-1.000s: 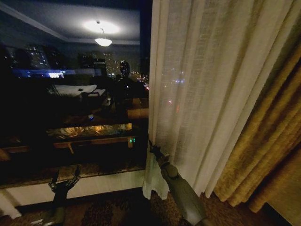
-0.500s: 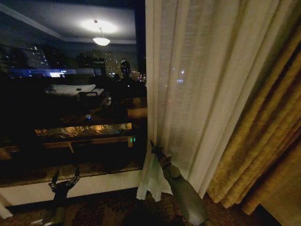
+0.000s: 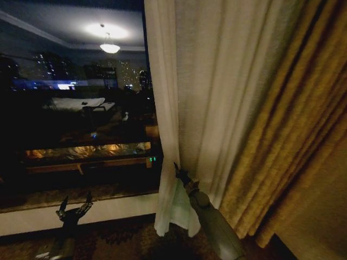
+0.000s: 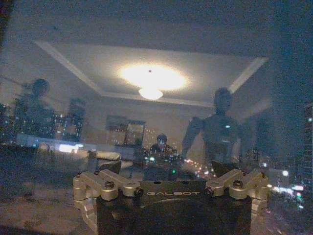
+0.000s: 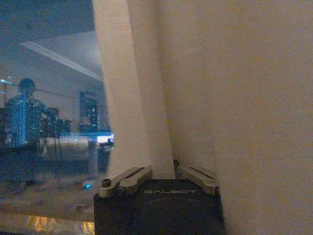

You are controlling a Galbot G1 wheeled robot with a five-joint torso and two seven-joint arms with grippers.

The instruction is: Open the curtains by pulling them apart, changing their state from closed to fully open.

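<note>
right gripper [image 3: 179, 172] jaws pinching sheer curtain [image 3: 162, 135] edge, left gripper [image 3: 75, 206] jaws spread, low by window

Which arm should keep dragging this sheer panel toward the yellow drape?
Right. The right gripper is pinched on a fold of the sheer curtain at its inner edge. The left gripper hangs open and low by the windowsill, apart from any fabric.

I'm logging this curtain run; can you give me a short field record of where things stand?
sheer curtain: bunched rightward, window glass exposed to its left
golden drape: hangs right of the sheer panel
right claw: at the sheer panel's lower edge, shut on fabric
left claw: low near the sill, open, touching nothing
</note>
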